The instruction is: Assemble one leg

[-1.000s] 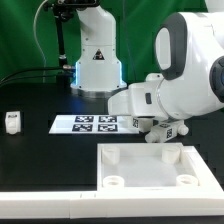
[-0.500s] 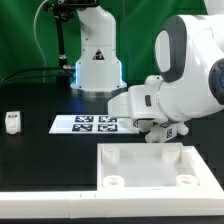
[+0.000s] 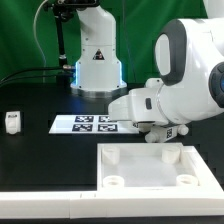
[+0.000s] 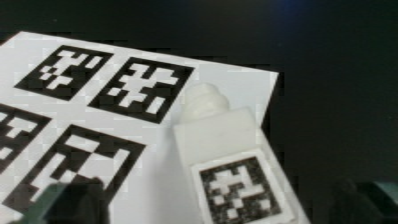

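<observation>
The small white plastic blocky leg (image 4: 217, 135) with a black-and-white tag lies on the black table (image 3: 40, 150), its rounded tip over the edge of the thin white marker board (image 3: 95, 123). It sits between the dark fingers of the pincer (image 4: 214, 200), which stand apart on either side. Since a second ago the white arm (image 3: 185, 85) has shifted only a trace (a second white peg (image 3: 12, 122) stays at the exterior view's left).
</observation>
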